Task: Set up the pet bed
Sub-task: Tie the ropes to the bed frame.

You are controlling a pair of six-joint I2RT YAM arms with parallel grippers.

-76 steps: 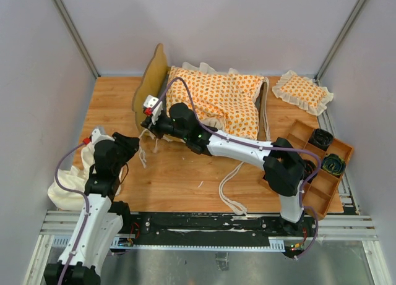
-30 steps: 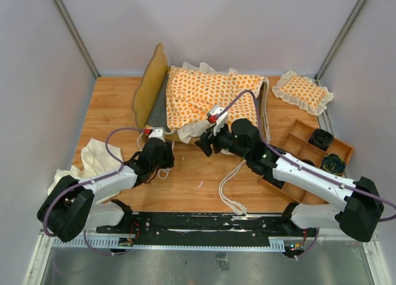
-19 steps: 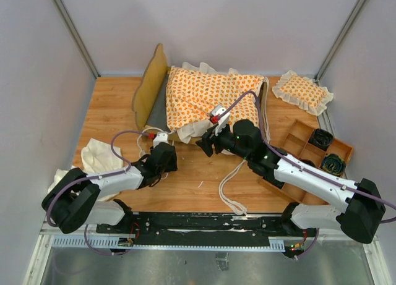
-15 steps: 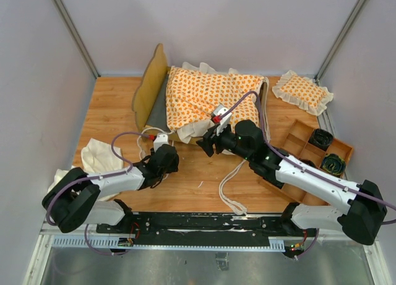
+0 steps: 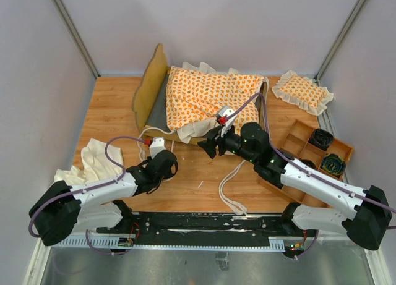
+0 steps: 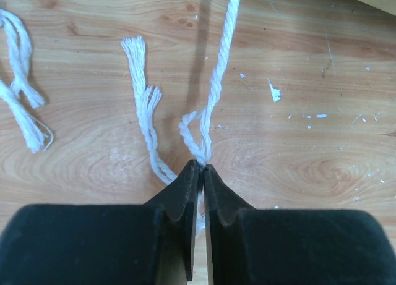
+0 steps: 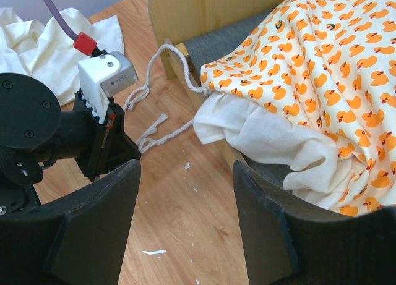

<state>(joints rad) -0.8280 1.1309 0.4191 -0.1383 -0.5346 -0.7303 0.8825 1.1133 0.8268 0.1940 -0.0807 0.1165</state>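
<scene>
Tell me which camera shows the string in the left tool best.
Left wrist: the string fills the frame, pinched in the shut left tool. Right wrist shows it small; the top view, barely a thin line.

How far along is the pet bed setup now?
Done: the large orange-patterned cushion lies bunched on the light-wood bed frame. In hand: the left gripper is shut on a white twisted tie string. Left, likely: spreading the cushion and tying it; the right gripper hangs open.
</scene>
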